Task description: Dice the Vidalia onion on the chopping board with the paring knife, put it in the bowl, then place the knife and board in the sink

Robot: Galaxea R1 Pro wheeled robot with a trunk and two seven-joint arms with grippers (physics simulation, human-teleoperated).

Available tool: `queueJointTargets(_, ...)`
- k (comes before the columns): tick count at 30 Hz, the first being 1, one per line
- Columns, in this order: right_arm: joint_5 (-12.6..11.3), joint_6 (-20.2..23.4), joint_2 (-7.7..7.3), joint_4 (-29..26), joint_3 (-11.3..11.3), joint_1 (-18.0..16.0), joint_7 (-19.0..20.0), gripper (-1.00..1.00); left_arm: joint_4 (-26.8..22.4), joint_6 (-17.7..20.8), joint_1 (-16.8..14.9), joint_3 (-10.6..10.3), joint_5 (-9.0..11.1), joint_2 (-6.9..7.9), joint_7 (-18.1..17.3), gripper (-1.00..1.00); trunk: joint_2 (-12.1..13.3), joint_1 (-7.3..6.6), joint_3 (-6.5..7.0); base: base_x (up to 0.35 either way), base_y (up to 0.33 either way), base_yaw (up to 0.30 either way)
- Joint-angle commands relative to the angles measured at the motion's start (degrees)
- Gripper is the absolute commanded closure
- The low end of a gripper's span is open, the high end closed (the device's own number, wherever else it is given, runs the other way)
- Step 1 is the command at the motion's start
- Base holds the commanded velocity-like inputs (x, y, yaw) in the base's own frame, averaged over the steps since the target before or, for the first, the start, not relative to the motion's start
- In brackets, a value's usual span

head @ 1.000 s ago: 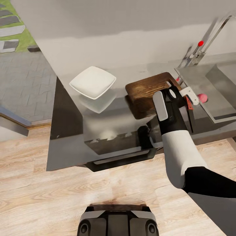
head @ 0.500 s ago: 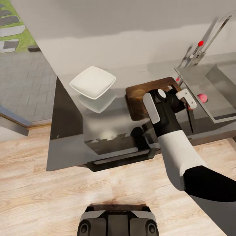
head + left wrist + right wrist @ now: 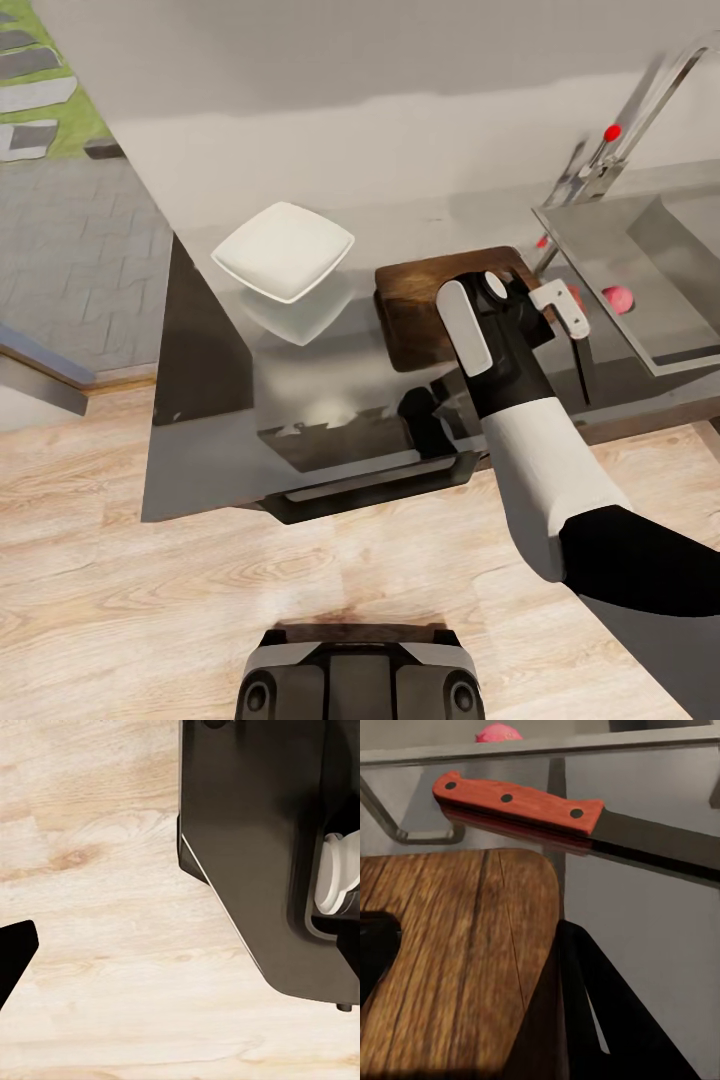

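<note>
The dark brown chopping board (image 3: 425, 300) lies on the glossy countertop (image 3: 220, 420), and my right arm hides its right end. My right gripper (image 3: 560, 308) hangs over that end. In the right wrist view my right gripper (image 3: 480, 926) is open. One finger (image 3: 376, 956) is over the chopping board (image 3: 457, 945) and the other (image 3: 585, 1020) is at its edge. Just beyond lies the paring knife (image 3: 521, 804), whose dark blade (image 3: 581, 365) points toward me. The pinkish Vidalia onion (image 3: 618, 298) sits in the sink (image 3: 600, 235). The white bowl (image 3: 283, 250) stands left of the board.
The chrome faucet (image 3: 612, 150) with a red knob rises behind the sink. The counter's front edge and cabinet handle (image 3: 370, 485) face my base (image 3: 358, 680) across wood floor. A left gripper fingertip (image 3: 15, 960) hangs over the floor beside my base.
My right gripper has swung left, closer over the board's right end. The board has shifted slightly left on the counter. Knife, onion and bowl have stayed put.
</note>
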Motion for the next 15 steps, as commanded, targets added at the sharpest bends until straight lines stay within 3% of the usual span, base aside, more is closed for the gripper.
queueJointTargets(1, -0.29, -0.29, 0.00, -0.02, 0.06, -0.05, -0.12, 1.00, -0.07, -0.04, 0.03, -0.28, 0.12, 0.05, 0.41, -1.00, -0.10, 0.04, -0.07, 0.020, 0.015, 0.000)
queueJointTargets(15, -0.38, -0.36, 0.00, -0.10, -0.11, -0.05, -0.13, 1.00, -0.05, 0.07, 0.03, -0.28, 0.12, -0.01, 0.41, -1.00, -0.10, 0.04, -0.07, 0.047, 0.028, 0.000)
